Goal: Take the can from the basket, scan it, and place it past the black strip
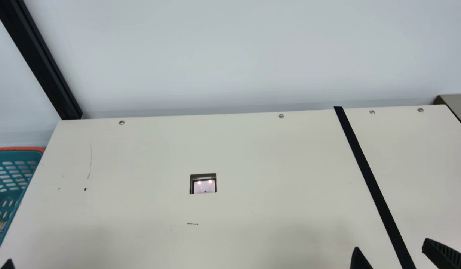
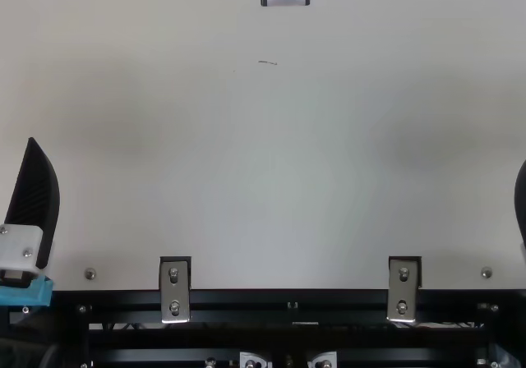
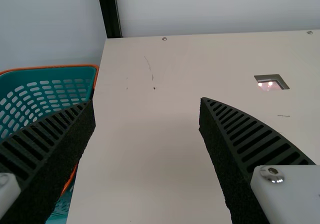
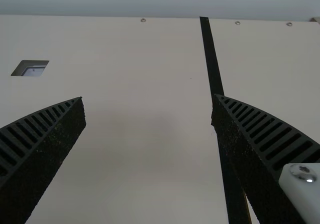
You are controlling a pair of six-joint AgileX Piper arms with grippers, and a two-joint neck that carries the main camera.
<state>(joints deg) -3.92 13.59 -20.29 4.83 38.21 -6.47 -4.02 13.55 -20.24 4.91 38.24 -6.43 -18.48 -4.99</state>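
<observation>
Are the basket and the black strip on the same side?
No, the basket is at the left, the black strip toward the right.

From here I see a cream table (image 1: 252, 157), screws (image 1: 281, 116) dotting its far edge. A black strip (image 1: 365, 168) slants from that edge, toward the right side; left of it sits a small lit scanner window (image 1: 204, 186), sunk in the top.
</observation>
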